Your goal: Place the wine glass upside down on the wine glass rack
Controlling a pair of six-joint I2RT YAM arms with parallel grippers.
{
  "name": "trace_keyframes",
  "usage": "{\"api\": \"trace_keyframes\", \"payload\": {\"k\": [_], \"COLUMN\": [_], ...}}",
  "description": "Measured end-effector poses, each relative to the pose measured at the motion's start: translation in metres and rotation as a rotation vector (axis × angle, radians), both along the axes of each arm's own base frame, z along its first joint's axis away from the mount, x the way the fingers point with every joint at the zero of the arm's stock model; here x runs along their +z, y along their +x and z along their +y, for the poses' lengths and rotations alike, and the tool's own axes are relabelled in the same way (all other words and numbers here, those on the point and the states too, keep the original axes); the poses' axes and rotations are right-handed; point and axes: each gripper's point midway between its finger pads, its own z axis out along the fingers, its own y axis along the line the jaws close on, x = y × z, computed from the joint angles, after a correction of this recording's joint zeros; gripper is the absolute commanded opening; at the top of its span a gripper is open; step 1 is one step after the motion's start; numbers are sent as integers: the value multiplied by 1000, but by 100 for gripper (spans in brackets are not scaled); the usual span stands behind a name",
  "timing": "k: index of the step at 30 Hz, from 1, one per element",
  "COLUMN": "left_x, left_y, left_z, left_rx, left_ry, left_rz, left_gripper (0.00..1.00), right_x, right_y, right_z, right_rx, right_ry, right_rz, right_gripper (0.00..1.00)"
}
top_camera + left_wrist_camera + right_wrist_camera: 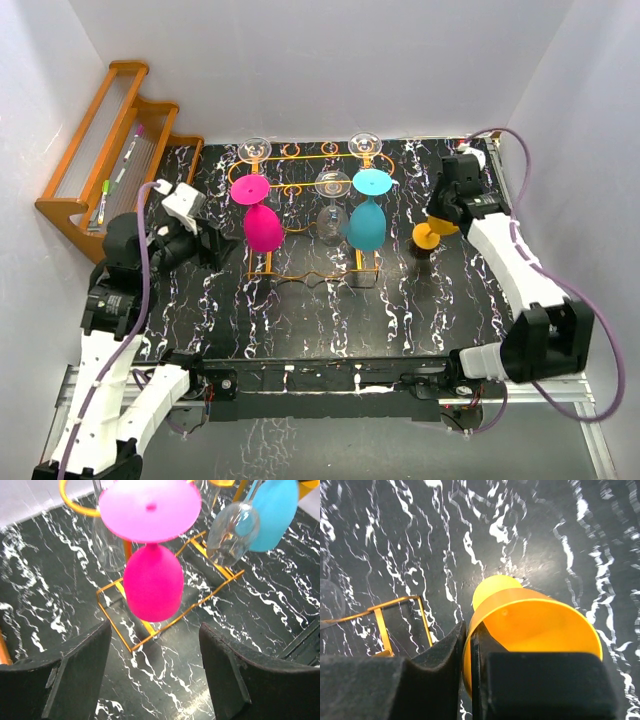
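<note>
Beside the rack (300, 157), we find the right gripper (469, 645) pinching the orange glass (535, 625) (foot down). We note the left fingers (75, 670) spread.

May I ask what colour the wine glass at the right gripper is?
Orange wine glass, best in right wrist view.

Gold wire rack (305, 155) on marbled table (330, 310)

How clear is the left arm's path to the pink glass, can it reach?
Probably yes. The left hand is open and points straight at the pink glass hanging on the wine glass rack, with nothing between them. The clear glass hangs off to one side.
</note>
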Motion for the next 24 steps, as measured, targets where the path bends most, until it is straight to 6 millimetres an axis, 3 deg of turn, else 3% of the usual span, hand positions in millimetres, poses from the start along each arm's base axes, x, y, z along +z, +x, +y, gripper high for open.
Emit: {"api": "trace_keyframes", "payload": {"k": [2, 5, 10, 12, 15, 19, 24], "left_x": [20, 59, 111, 130, 157, 169, 170], "left_y": [-4, -15, -38, -45, -51, -48, -17], "left_z": [3, 10, 19, 16, -2, -38, -73], "left_rx": [-3, -4, 1, -20, -95, -268, -430], "left_ry": [20, 67, 108, 87, -22, -210, -454], "left_rz": [-34, -120, -246, -287, -332, -296, -134], "left_gripper": [69, 69, 69, 68, 68, 68, 65], "right_x": [23, 79, 215, 256, 308, 375, 446], "right_y": [-9, -22, -45, -57, -77, -104, -129], "right_z": [-8, -17, -20, -18, -8, 15, 38], "right_rx": [-19, -42, -48, -42, 1, 116, 292], "right_ry": [-26, -39, 23, 64, 178, 383, 571], "right_rz": [-58, -222, -656, -812, -1056, -1315, -1572], "right_gripper": [8, 8, 8, 8, 8, 8, 8]}}
